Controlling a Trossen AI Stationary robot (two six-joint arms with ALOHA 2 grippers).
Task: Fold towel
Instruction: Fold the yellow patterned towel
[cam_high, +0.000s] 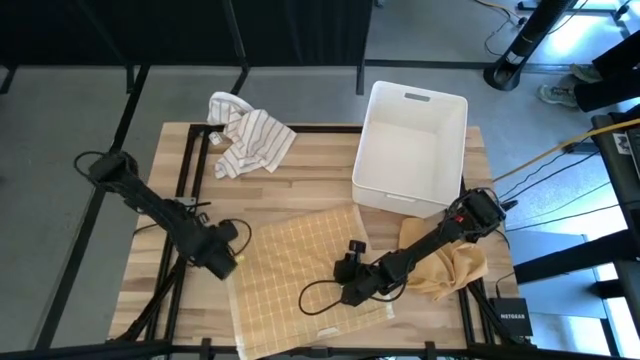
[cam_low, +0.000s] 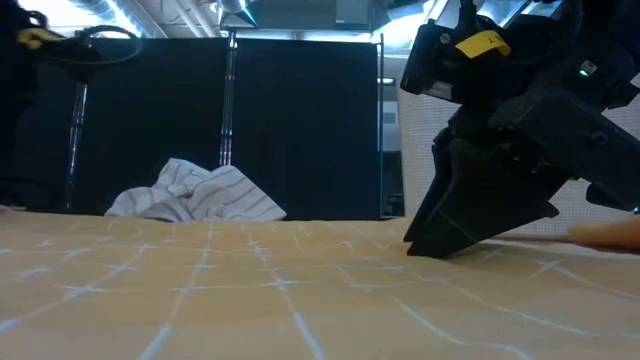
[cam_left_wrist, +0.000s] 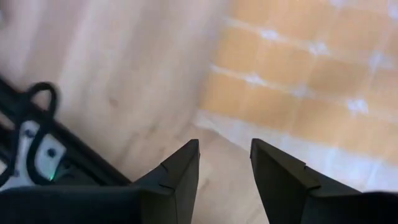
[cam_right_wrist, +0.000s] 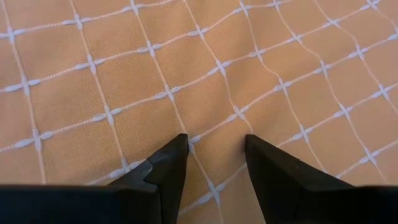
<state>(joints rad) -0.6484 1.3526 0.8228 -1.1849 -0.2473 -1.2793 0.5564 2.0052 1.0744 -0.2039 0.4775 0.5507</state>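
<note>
Yellow grid-checked towel (cam_high: 300, 270) spread nearly flat on the wooden counter (cam_high: 310, 170), lower centre of the high view, woven cloth with thin white lines crossing in squares, long axis running from the upper right toward the lower left, slightly skewed to the counter's edges. Left hand (cam_high: 222, 262) just off the towel's left edge, fingers (cam_left_wrist: 180, 180) parted by a modest gap over bare wood with the pale hem just ahead, nothing held. Right hand (cam_high: 352, 290) lower centre-right, directly over the cloth, fingers (cam_right_wrist: 168, 168) likewise partly open and empty, tips down at the weave; seen in the low view pressing close to the surface. Judged: the coming move turns on each hand taking the border nearest it, left hand nearer the left edge, right hand already inside the cloth and needing to reach the lower-right edge. Elsewhere: a second ochre cloth (cam_high: 445, 265) bunched at the right, under the right arm; a crumpled white striped towel (cam_high: 245, 135) upper left; a white plastic bin (cam_high: 412, 150) upper right, rigid, smooth, rectangular, its interior apparently bare.
</note>
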